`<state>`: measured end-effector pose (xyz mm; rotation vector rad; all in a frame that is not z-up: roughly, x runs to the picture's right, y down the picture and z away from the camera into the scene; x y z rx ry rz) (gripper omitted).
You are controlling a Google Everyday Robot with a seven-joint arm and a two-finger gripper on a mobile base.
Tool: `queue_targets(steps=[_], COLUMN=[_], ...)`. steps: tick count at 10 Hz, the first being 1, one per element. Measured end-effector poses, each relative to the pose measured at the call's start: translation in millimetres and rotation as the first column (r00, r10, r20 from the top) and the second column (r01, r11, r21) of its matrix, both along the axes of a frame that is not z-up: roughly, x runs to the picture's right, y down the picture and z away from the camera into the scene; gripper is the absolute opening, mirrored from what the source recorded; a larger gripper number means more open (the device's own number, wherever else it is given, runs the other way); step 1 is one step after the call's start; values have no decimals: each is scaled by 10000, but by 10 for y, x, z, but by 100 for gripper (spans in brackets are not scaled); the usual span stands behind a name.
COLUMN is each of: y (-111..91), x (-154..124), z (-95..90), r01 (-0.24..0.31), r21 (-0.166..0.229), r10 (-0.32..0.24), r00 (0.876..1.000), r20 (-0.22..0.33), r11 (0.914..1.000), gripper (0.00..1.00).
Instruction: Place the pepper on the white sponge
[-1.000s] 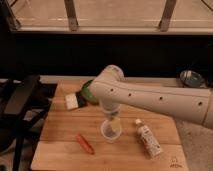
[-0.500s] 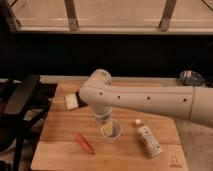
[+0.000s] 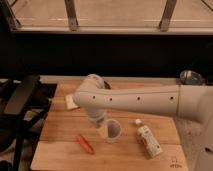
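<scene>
The gripper (image 3: pixel 101 129) hangs beside the clear plastic cup (image 3: pixel 114 131), its grip unreadable; the slim orange-red pepper (image 3: pixel 85 143) lies nearby, and the white arm (image 3: pixel 140 102) half-hides the flat white sponge (image 3: pixel 70 102).

a single camera looks down at a slant from above the near side of the wooden board (image 3: pixel 55 150), facing across it toward a dark wall and the bright window ledge (image 3: pixel 110 30) beyond. it sits fairly near: the board fills the lower half of the view, its front edge close to the bottom. the white arm (image 3: pixel 145 102) enters from the right edge and crosses the middle, and the gripper (image 3: pixel 102 131) hangs low at centre, just beside the clear cup (image 3: pixel 115 131).
</scene>
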<state>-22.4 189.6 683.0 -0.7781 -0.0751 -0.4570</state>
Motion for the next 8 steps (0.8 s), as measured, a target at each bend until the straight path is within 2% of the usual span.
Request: queue_targets(steps=[1, 3, 5, 6, 7, 8], y=[6, -67, -122, -140, -138, -116], x=[-10, -35, -321, -531, -732, -853], z=[12, -4, -10, -19, -20, -21], r01=[41, -230, -841, -1164, -1664, -2390], r21=[-25, 69, 122, 246, 361, 518], r10=[-40, 230, 838, 1160, 1664, 2410], r00=[10000, 9997, 9962, 9931, 9860, 9698], r20=[19, 42, 252, 171, 35, -364], r11=[10000, 9997, 9964, 9929, 9854, 9696], gripper=[65, 65, 65, 65, 65, 65])
